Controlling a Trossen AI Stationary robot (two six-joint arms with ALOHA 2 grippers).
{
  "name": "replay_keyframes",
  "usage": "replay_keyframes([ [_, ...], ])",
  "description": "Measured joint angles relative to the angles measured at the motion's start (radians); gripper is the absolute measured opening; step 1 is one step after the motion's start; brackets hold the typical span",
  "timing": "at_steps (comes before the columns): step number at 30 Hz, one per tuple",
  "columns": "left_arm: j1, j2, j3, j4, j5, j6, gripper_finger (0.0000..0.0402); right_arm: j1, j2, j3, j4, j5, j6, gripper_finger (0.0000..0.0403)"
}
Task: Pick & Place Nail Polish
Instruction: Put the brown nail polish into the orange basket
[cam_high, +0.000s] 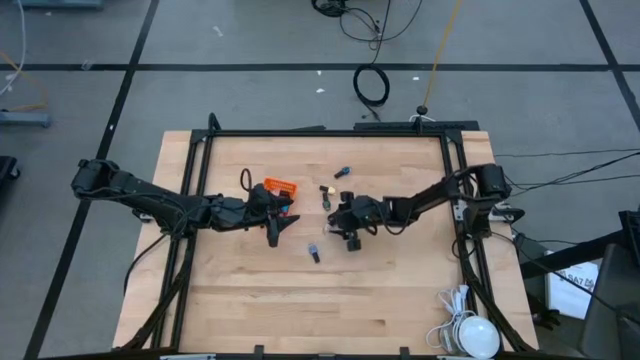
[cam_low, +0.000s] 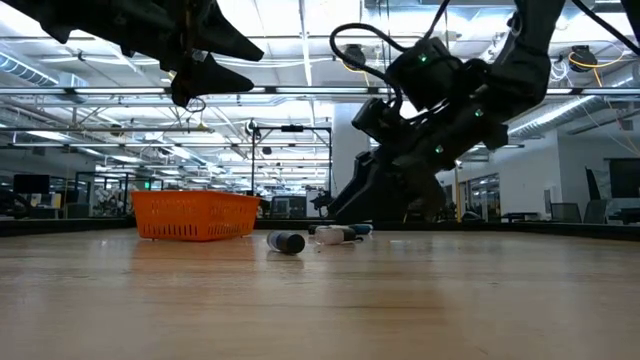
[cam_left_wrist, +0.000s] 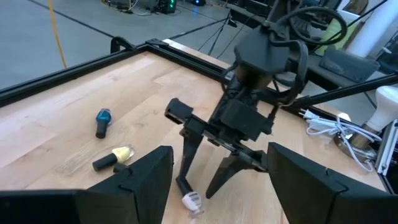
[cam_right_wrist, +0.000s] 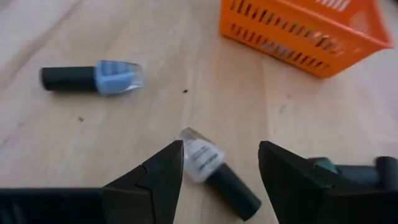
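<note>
- Hanging low over the table (cam_high: 300, 310), the right gripper (cam_right_wrist: 219, 168) has its two dark fingers spread apart with nothing clamped; a clear nail polish bottle with a dark cap (cam_right_wrist: 214, 169) lies on its side on the wood in the gap between the fingertips, and whether a finger touches it I cannot tell.
- Seen from overhead, that right gripper (cam_high: 350, 232) sits to the right of the orange basket (cam_high: 281, 187), a little nearer the table's front edge than the basket.
- A pale blue bottle with a dark cap (cam_right_wrist: 93, 78) lies flat on the wood past the clear one, apart from it and from the basket (cam_right_wrist: 305, 31).
- A teal-tinted bottle (cam_right_wrist: 348, 169) lies just beside the right gripper's outer finger, only partly in view.
- The left gripper (cam_high: 277, 226) is raised off the table just in front of the basket, its fingers parted wide and empty; in its own wrist view the fingers (cam_left_wrist: 149, 180) stand well apart with the right arm's gripper (cam_left_wrist: 208, 168) showing between them.
- A yellow bottle (cam_left_wrist: 114, 158) and a blue one (cam_left_wrist: 102, 122) lie flat, farther toward the back rail than the right gripper, well right of the basket.
- From table height, the basket (cam_low: 195, 215) stands upright on the wood, and a dark-capped bottle (cam_low: 286, 242) lies on its side to the right of it, with more small bottles (cam_low: 335, 234) just behind.
</note>
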Motion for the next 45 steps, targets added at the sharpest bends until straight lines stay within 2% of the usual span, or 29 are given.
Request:
replay_keyframes([
  [6, 0.000, 0.000, 0.000, 0.000, -0.001, 0.000, 0.0255, -0.026, 0.000, 0.000, -0.015, -0.124, -0.028, 0.0196],
  [13, 0.000, 0.000, 0.000, 0.000, -0.002, -0.007, 0.0255, -0.027, 0.000, 0.000, -0.057, -0.123, -0.103, 0.0196],
  [20, 0.000, 0.000, 0.000, 0.000, -0.019, -0.019, 0.0255, -0.027, 0.049, 0.003, -0.022, -0.122, -0.127, 0.0196],
  [32, -0.001, 0.000, 0.000, 0.000, -0.018, -0.019, 0.0255, 0.008, 0.061, 0.004, -0.045, -0.119, 0.059, 0.0196],
  [45, -0.002, 0.000, 0.000, -0.002, -0.018, -0.019, 0.0255, 0.125, 0.062, 0.003, -0.047, -0.117, 0.096, 0.0196],
])
